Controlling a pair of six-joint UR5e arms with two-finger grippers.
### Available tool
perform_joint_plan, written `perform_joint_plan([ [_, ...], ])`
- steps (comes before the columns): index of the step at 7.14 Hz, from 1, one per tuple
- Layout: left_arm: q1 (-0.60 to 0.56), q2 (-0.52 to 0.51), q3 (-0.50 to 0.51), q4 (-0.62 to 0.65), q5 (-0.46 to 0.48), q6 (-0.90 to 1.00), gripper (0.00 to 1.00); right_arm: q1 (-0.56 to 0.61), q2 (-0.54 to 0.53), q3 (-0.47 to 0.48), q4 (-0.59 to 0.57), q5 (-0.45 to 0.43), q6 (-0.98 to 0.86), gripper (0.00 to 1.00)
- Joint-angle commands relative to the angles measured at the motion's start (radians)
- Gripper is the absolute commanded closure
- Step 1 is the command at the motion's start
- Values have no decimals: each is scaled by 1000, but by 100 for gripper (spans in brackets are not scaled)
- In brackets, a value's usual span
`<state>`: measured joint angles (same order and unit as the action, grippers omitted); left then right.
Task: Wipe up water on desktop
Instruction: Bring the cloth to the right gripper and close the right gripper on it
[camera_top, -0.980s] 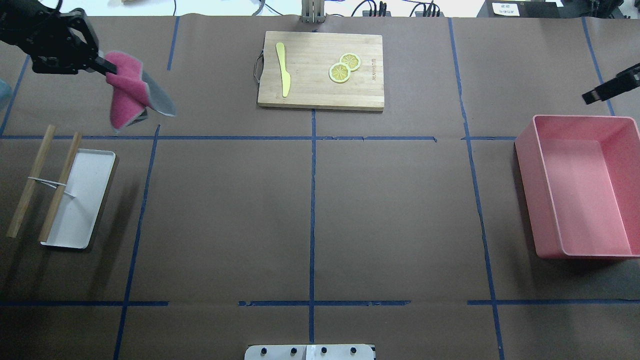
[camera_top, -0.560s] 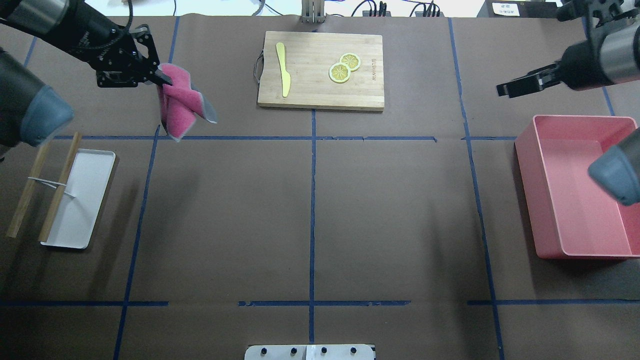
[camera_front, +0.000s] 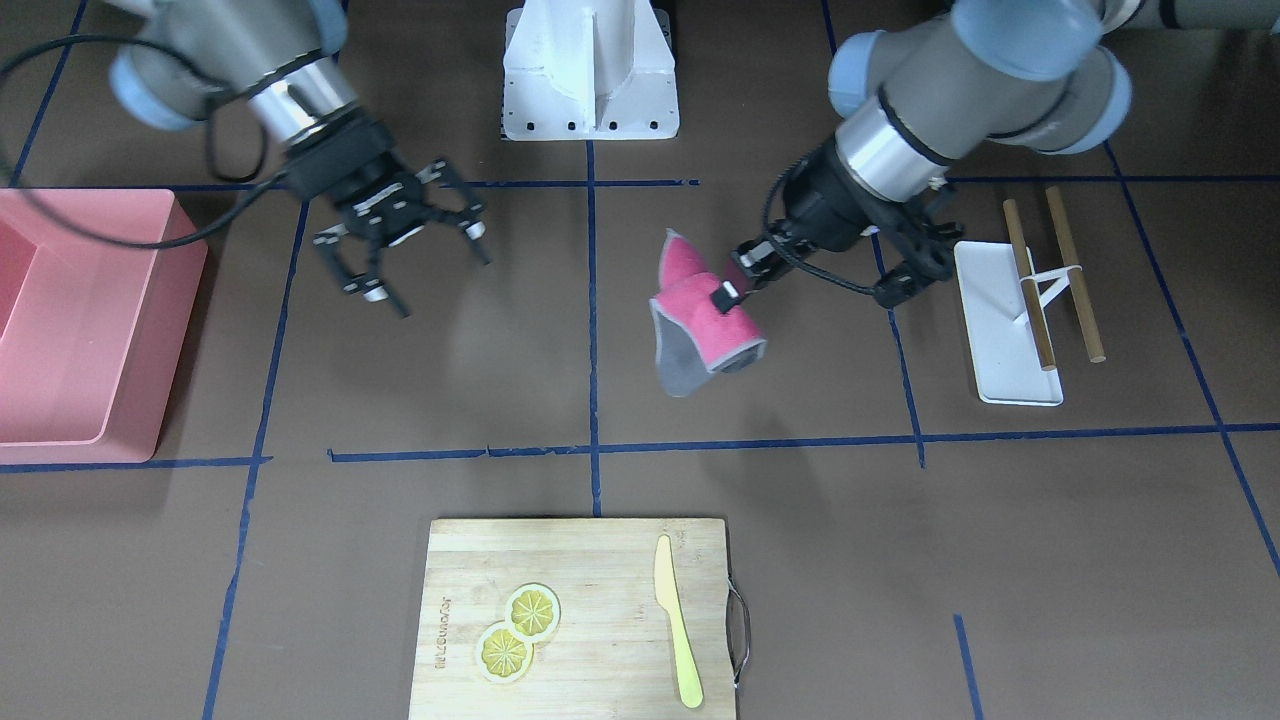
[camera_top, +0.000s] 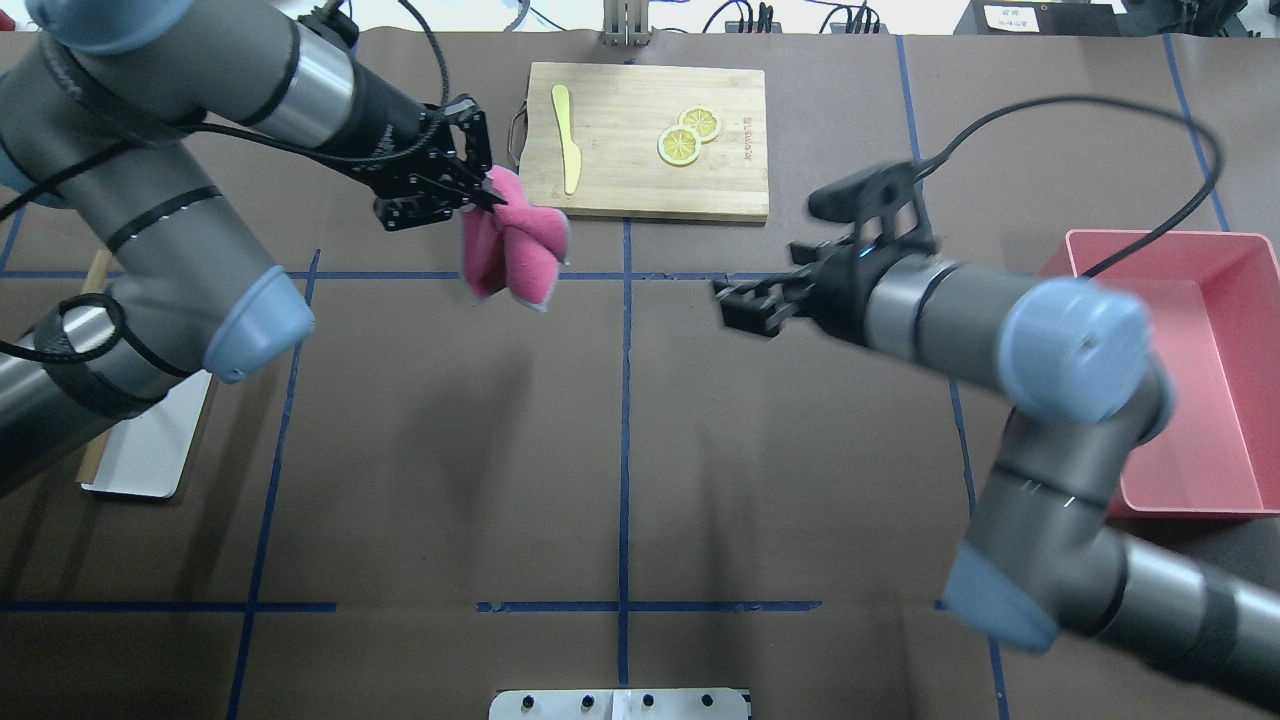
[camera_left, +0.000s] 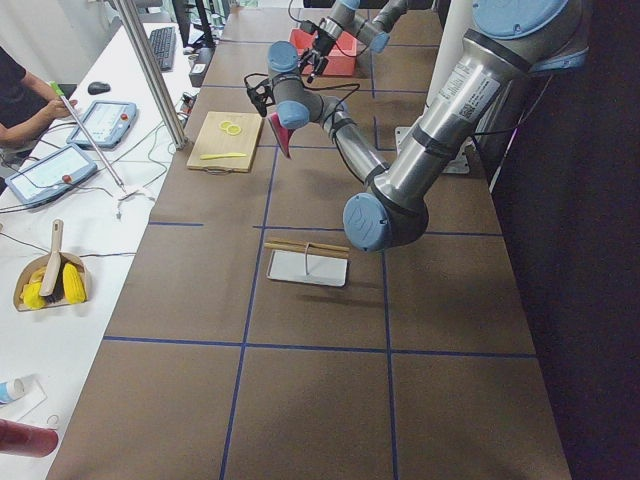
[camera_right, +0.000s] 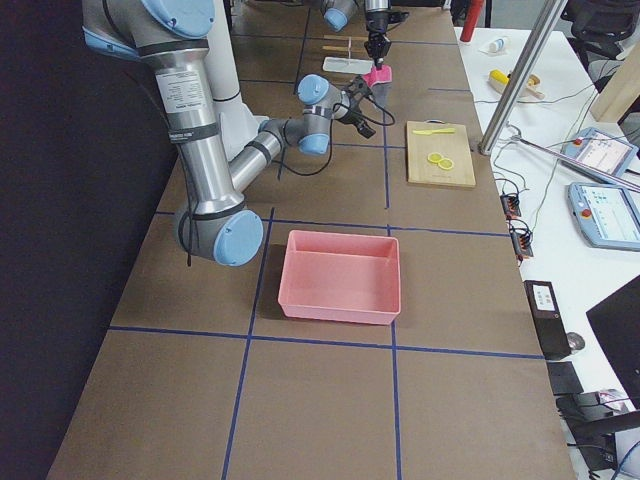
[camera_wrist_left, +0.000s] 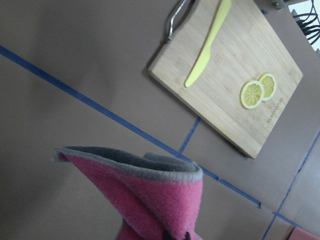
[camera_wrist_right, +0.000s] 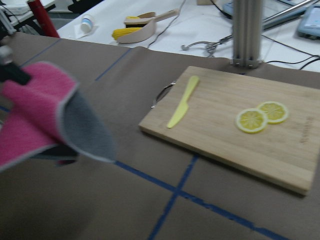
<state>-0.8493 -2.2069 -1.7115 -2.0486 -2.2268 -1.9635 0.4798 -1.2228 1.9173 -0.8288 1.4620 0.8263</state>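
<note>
The desktop is a dark-brown surface with a grid of blue tape; I see no water on it. My left gripper is shut on a pink cloth with a grey back. It holds the cloth in the air just left of the centre line, near the cutting board's front left corner. In the front-facing view the cloth hangs from that gripper. The cloth also fills the bottom of the left wrist view and shows in the right wrist view. My right gripper is open and empty, right of centre, pointing at the cloth.
A bamboo cutting board with a yellow knife and two lemon slices lies at the far centre. A pink bin stands at the right. A white tray with two wooden sticks lies at the left.
My left gripper has carried the cloth from the far left toward the centre. My right arm has swung in from the far right to just right of centre.
</note>
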Motion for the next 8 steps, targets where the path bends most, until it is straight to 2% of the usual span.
perform_joint_plan([
  [1,25,-31,9,-1,25,-96,99,-215,97,-4,-24,-235,-9,0],
  [4,55,-31,9,-2,10,-13,99,-219,121,-4,-56,-253,-48,1],
  [8,61,-34,-2,-2,-112,57,99,-216,121,-6,-58,-262,-82,1],
])
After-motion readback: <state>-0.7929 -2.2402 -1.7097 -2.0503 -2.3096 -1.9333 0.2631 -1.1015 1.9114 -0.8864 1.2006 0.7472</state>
